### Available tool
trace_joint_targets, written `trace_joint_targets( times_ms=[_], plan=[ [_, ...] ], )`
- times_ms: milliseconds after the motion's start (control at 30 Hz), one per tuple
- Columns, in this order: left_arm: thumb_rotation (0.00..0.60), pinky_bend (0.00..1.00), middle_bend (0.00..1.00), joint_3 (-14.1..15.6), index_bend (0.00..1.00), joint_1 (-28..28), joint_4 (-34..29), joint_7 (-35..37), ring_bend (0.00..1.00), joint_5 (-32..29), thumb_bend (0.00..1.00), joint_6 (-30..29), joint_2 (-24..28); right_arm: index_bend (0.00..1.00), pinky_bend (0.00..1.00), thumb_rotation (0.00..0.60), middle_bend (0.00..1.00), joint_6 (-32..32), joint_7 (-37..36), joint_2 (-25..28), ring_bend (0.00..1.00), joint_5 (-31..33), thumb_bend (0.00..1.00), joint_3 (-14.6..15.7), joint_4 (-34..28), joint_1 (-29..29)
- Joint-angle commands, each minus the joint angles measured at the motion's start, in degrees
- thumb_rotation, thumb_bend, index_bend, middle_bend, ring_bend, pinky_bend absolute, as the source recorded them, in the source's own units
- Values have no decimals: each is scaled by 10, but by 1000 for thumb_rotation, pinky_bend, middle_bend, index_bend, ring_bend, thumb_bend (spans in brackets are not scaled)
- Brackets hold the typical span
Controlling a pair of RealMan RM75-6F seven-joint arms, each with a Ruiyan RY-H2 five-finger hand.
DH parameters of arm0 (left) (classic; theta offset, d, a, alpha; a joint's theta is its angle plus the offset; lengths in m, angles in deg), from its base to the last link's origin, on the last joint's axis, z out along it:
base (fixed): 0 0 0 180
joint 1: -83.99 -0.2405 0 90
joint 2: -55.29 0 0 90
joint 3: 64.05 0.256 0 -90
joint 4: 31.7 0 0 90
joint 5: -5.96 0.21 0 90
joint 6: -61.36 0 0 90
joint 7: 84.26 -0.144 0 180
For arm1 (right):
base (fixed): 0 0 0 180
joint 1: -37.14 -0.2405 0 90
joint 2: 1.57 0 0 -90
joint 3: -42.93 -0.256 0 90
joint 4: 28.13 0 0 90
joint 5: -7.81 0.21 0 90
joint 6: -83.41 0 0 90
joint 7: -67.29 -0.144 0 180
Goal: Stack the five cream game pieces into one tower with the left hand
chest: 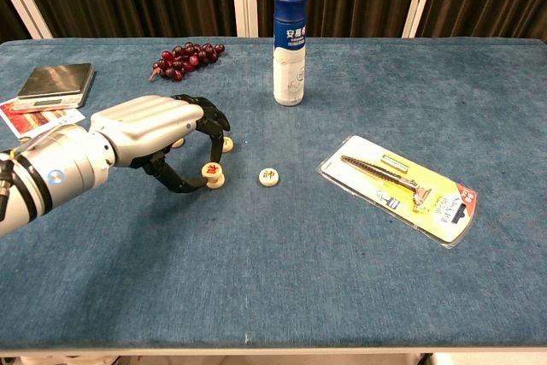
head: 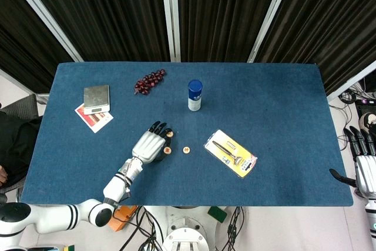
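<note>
My left robot hand (chest: 158,130) pinches a cream game piece (chest: 211,170) atop another on the blue desk (chest: 282,262); a third piece (chest: 270,177) lies at its 3 o'clock, the blue-capped bottle (chest: 289,46) beyond. My right robot hand (head: 361,160) hangs spread off-desk.

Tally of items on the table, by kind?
Cream game pieces: 5, two partly behind the left hand
Bottle: 1
Grape bunch: 1
Scale: 1
Card: 1
Razor pack: 1
Total: 10
</note>
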Motion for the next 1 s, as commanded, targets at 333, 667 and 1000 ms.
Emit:
trace_joint_targets(
  times_ms=[333, 667, 1000],
  plan=[
    [600, 12, 137, 7, 482, 7, 4, -10, 0, -12, 371, -4, -1, 0, 60, 600, 99, 3, -2, 0, 0, 2, 175, 0, 3, -1],
    [600, 11, 137, 13, 466, 8, 4, -9, 0, -13, 365, -10, -1, 0, 60, 600, 98, 3, -3, -1, 0, 2, 174, -1, 3, -1],
    [600, 11, 133, 15, 447, 12, 1, -13, 0, -19, 354, -12, -1, 0, 60, 600, 98, 2, -5, -1, 0, 3, 175, 0, 5, 0]
  ],
)
